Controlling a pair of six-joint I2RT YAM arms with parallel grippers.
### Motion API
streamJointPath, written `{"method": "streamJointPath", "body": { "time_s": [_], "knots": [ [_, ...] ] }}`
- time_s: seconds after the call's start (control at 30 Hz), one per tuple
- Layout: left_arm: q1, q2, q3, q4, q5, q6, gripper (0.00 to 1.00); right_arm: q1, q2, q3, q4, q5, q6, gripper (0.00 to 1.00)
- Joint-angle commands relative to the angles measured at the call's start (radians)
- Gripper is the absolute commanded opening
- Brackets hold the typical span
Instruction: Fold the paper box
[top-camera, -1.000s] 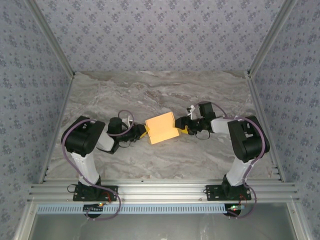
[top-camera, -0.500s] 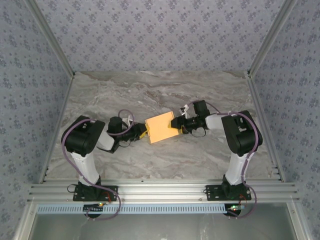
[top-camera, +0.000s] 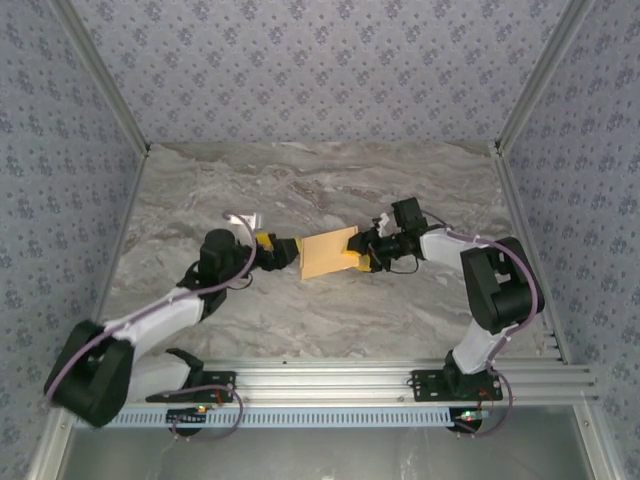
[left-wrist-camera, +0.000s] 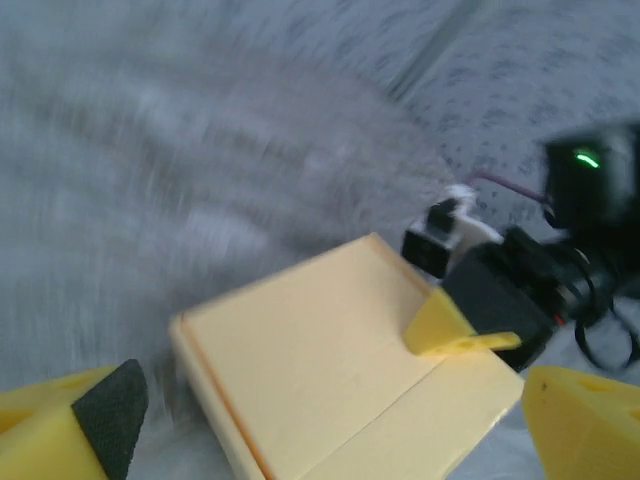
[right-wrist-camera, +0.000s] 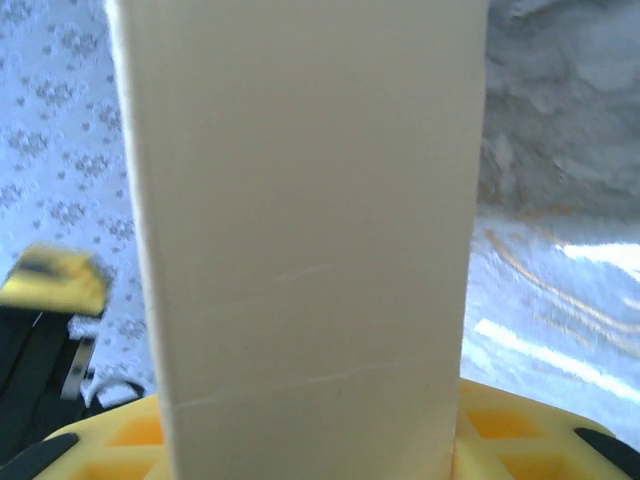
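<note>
The paper box (top-camera: 328, 254) lies in the middle of the tabletop (top-camera: 300, 190), its right edge pinched by the right gripper (top-camera: 357, 257); the left gripper (top-camera: 285, 250) stands spread wide just beside its left edge

box (top-camera: 327, 254): thin card, matt, smooth, with fine crease lines
table (top-camera: 300, 190): marble-look top, smooth, slight sheen
walls (top-camera: 320, 70): patterned covering, matt
rails (top-camera: 330, 378): bare metal, ribbed, dull shine
left fingers (left-wrist-camera: 585, 420): yellow plastic, matt
pad (left-wrist-camera: 110, 406): black, rubber-like, matt
arms (top-camera: 495, 285): black and pale plastic shells, slightly glossy
cable (left-wrist-camera: 512, 186): purple plastic sheath, smooth
</note>
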Motion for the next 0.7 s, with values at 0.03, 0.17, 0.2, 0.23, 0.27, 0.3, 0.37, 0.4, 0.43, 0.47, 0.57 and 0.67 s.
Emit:
{"method": "streamJointPath", "body": {
  "time_s": [0.03,0.17,0.2,0.23,0.27,0.3,0.37,0.4,0.43,0.47,0.57,0.67],
  "knots": [
    [-0.05,-0.046,-0.149,0.118,-0.092,0.563,0.99,-0.018,-0.053,-0.008,-0.131,0.041,0.167,0.44],
    [-0.126,-0.07,-0.17,0.048,0.022,0.859,0.99,-0.035,-0.067,0.004,-0.158,0.03,0.219,0.44],
    [-0.152,-0.078,-0.191,0.071,0.018,0.93,0.99,-0.036,-0.067,0.008,-0.164,0.025,0.22,0.44],
    [-0.169,-0.082,-0.202,0.088,-0.009,0.97,0.99,-0.038,-0.066,0.014,-0.179,0.024,0.216,0.44],
    [-0.18,-0.087,-0.201,0.077,-0.024,1.004,0.99,-0.039,-0.064,0.023,-0.206,0.024,0.208,0.43],
    [-0.187,-0.09,-0.191,0.045,-0.032,1.04,0.99,-0.039,-0.063,0.03,-0.224,0.024,0.199,0.42],
    [-0.201,-0.079,-0.161,-0.032,-0.048,1.109,0.99,-0.037,-0.063,0.042,-0.26,0.022,0.18,0.42],
    [-0.205,-0.061,-0.144,-0.059,-0.054,1.131,0.98,-0.038,-0.062,0.046,-0.27,0.018,0.176,0.42],
    [-0.206,-0.041,-0.135,-0.06,-0.054,1.143,0.98,-0.038,-0.063,0.049,-0.272,0.015,0.172,0.42],
    [-0.206,-0.011,-0.128,-0.056,-0.055,1.17,0.98,-0.038,-0.062,0.05,-0.277,0.013,0.172,0.42],
    [-0.209,0.083,-0.115,0.01,-0.074,1.211,0.94,-0.036,-0.061,0.048,-0.276,0.01,0.185,0.41],
    [-0.216,0.202,-0.104,0.131,-0.126,1.246,0.92,-0.028,-0.067,0.037,-0.25,0.007,0.212,0.41]
  ]
}}
